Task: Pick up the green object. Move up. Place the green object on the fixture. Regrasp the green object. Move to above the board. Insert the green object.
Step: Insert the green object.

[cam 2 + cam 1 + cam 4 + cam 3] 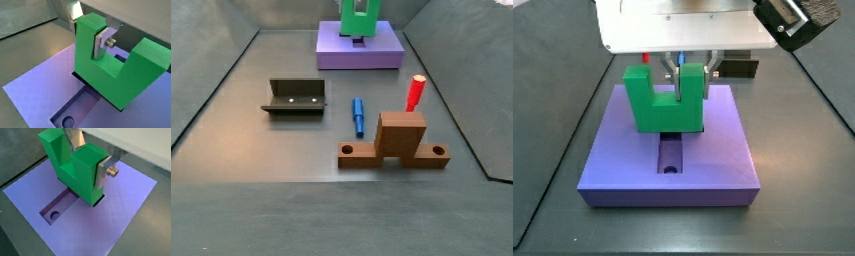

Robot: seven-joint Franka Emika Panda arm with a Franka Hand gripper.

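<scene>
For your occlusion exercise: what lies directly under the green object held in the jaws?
Under the green object, gripped by the gripper, lies the board; its recess with one round hole shows in front. The recess beneath the block is covered.

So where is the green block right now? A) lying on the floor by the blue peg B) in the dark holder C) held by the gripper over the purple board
C: the gripper grips the green block upright over the purple board.
</scene>
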